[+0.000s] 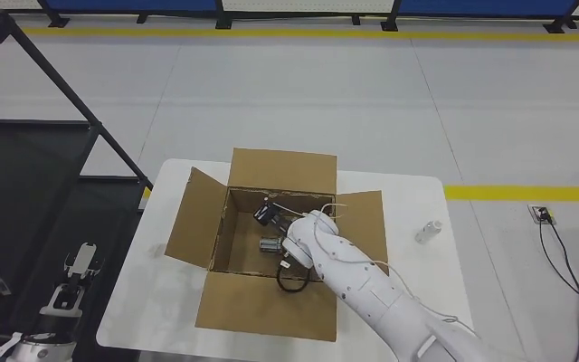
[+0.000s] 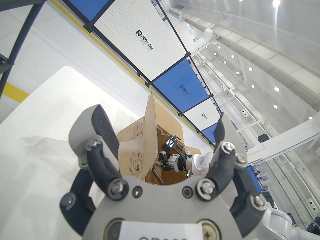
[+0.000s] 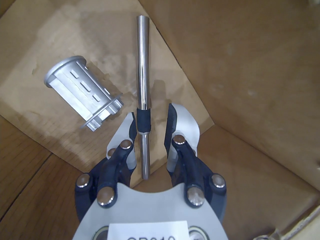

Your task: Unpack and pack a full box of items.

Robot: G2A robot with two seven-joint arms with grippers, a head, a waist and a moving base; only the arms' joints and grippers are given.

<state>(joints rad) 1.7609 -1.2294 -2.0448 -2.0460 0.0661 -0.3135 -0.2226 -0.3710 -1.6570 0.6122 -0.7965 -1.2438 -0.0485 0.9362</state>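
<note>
**Top view.** The box (image 1: 268, 309) stands open on the table (image 1: 407, 290), all flaps folded outward so that an arm can enter from above. The right end effector (image 1: 268, 216) is down inside the box. The left end effector (image 1: 83, 258) is off the table edge, well apart from the box. A small bottle (image 1: 428, 231) stands on the table outside the box, on the side away from the left end effector.

**Left wrist view.** The left end effector (image 2: 160, 119) has its fingers spread wide with nothing between them. The box (image 2: 135, 156) lies ahead of it. This arm is judged to be parked, leaving the opening free.

**Right wrist view.** The right end effector (image 3: 151, 112) straddles a metal rod (image 3: 143, 63) lying flat on the box floor (image 3: 75, 26). The fingers are apart. One pad is against the rod's black band; the other is clear of it. The band is judged the likely grip point, offering more friction than polished steel. A slotted metal cylinder (image 3: 80, 91) lies on its side just beside the end effector, apart from the rod.
</note>
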